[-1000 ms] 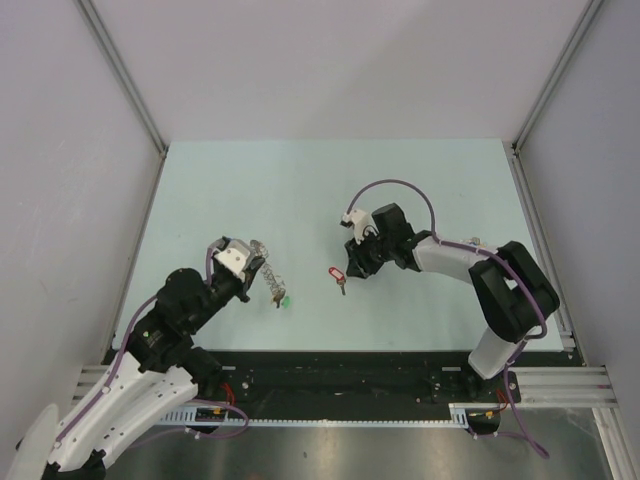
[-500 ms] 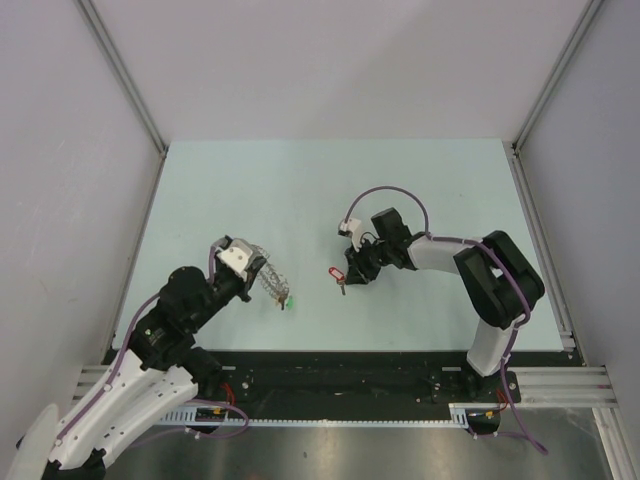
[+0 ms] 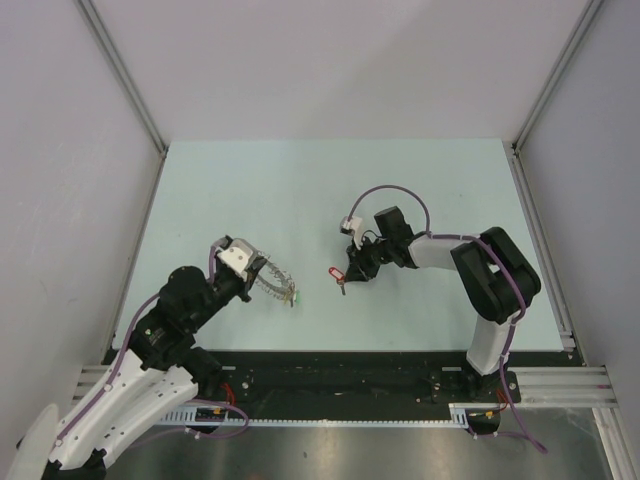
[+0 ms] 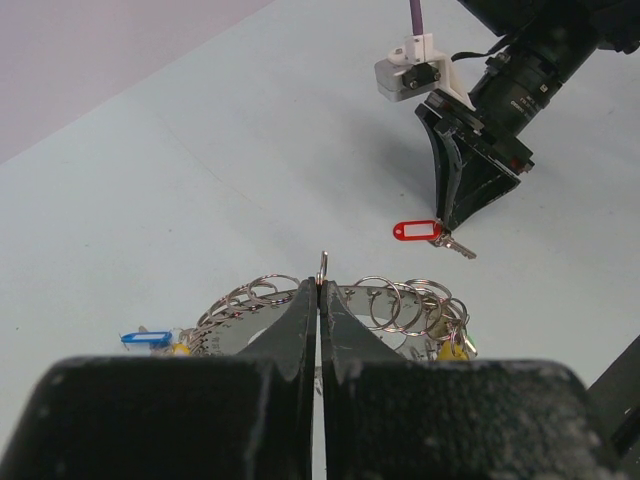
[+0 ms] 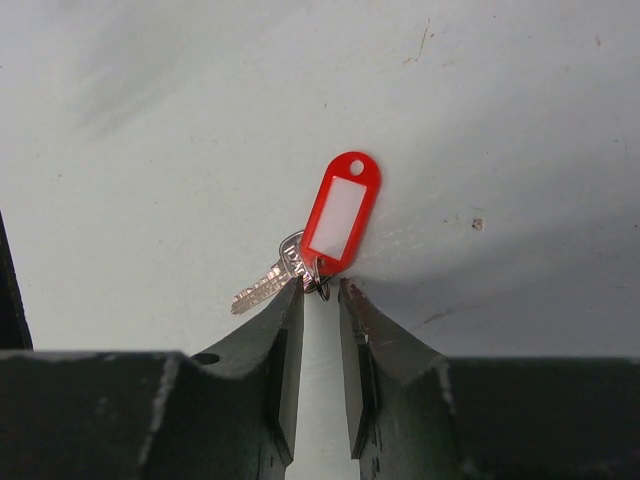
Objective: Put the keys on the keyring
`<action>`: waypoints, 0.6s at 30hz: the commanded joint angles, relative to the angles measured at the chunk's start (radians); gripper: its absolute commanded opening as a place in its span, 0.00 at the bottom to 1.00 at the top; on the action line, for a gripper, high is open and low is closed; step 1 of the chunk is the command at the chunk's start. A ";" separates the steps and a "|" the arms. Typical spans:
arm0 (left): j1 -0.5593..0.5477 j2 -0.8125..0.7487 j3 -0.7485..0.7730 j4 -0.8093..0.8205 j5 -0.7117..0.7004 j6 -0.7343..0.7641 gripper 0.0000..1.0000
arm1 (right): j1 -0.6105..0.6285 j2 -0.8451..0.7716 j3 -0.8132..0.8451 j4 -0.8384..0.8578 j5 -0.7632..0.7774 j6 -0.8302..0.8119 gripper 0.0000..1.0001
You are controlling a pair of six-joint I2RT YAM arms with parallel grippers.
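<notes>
In the left wrist view the left fingers (image 4: 310, 305) fill the bottom centre, clenched flat together on one small loop of the keyring (image 4: 385, 300). The rest of its linked rings fan out just behind the tips, with a blue tag (image 4: 140, 338) at lower left and a yellow tag (image 4: 456, 349) at lower right. Farther up the frame, on the pale tabletop (image 4: 200, 170), lies the red-tagged key (image 4: 418, 232), with the right fingers (image 4: 462, 200) coming down on it from the upper right.

The right wrist view alone shows their gap: a narrow slit, the key's little split ring sitting at its mouth (whether it is actually pinched I cannot tell). The red tag points up-frame and the silver blade to the left.

Only the top view shows a green tag (image 3: 292, 297) at the keyring's end, near the red-tagged key but apart from it.
</notes>
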 commanded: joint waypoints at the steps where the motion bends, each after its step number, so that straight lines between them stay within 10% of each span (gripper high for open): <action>1: 0.009 0.001 0.009 0.055 0.008 0.017 0.00 | -0.006 0.020 0.000 0.015 -0.018 -0.037 0.25; 18: 0.010 0.004 0.009 0.053 0.014 0.015 0.00 | -0.006 0.049 0.024 -0.014 -0.050 -0.071 0.21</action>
